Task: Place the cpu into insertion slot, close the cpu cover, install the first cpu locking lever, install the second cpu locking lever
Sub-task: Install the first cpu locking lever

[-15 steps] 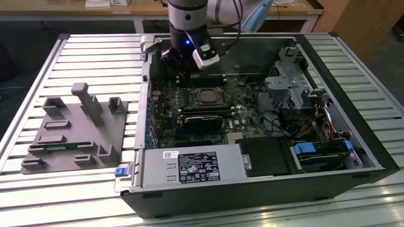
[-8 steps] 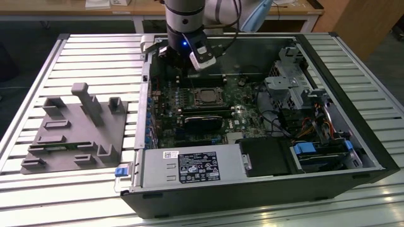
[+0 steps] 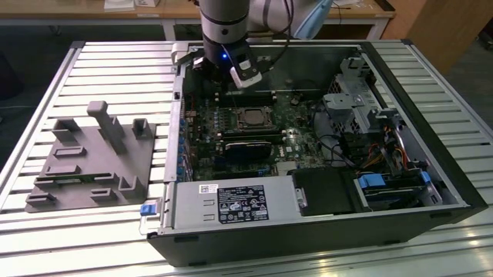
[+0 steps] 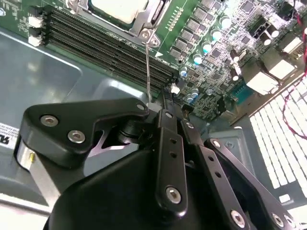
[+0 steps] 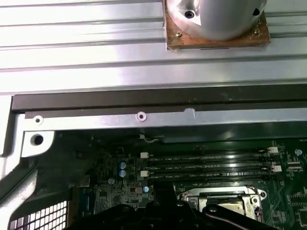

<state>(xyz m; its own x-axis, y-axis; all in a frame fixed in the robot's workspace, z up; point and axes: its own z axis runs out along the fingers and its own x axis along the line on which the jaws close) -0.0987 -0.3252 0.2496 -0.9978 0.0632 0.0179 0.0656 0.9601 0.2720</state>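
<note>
A black label (image 3: 241,203) and a white sticker (image 3: 208,188) sit on the power supply box (image 3: 185,202), lower middle of the exterior view, their print too small to read. The cpu (image 4: 117,7) lies in the insertion slot (image 3: 252,118), mid-frame, with the cpu cover (image 4: 154,14) down around it. Both are cut off in the second wrist view. A thin locking lever (image 4: 148,67) stands up from the cover's corner toward the hand (image 3: 221,81). The hand is clenched shut; whether there is anything in it, I cannot tell.

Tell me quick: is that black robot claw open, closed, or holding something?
Black metal gripper: closed, but whether it is holding something cannot be told; it is nearest the thin silvery wire lever.
</note>
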